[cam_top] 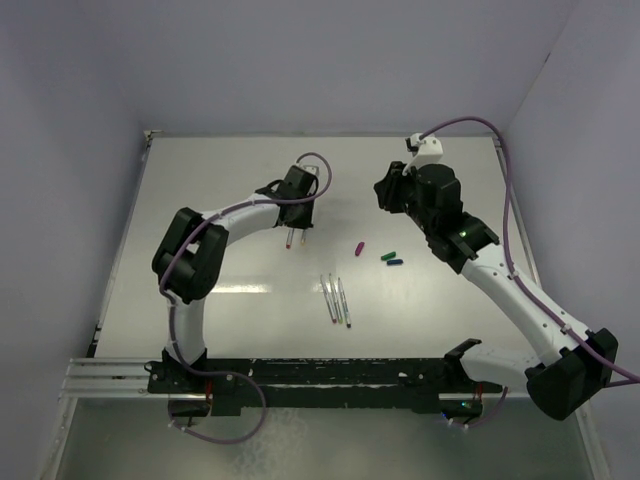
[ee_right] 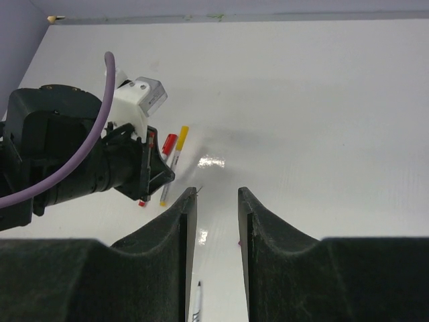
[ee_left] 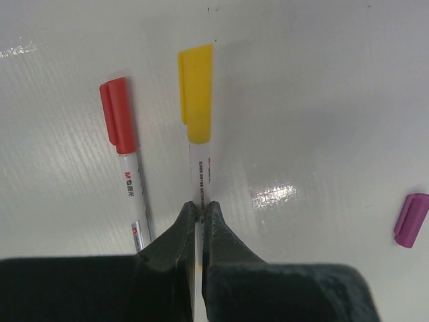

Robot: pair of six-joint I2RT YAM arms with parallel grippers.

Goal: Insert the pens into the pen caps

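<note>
The left tool (ee_left: 199,204) is clamped on the barrel of a yellow-capped pen (ee_left: 195,94), with a red-capped pen (ee_left: 120,124) lying just beside it on the desk (ee_left: 322,100). Mid-desk lie three uncapped pens (cam_top: 336,299); right of them sit the purple cap (cam_top: 359,246), green cap (cam_top: 386,256) and blue cap (cam_top: 396,263). The right tool (ee_right: 218,194) hangs with jaws parted, empty.

Left arm (cam_top: 235,215), right arm (cam_top: 525,305): white links, black joints. Purple cable (cam_top: 470,125) loops behind jaws. Fingers (ee_right: 177,235) black, matte, wedge-shaped. Green light (cam_top: 462,236) behind right jaws.
</note>
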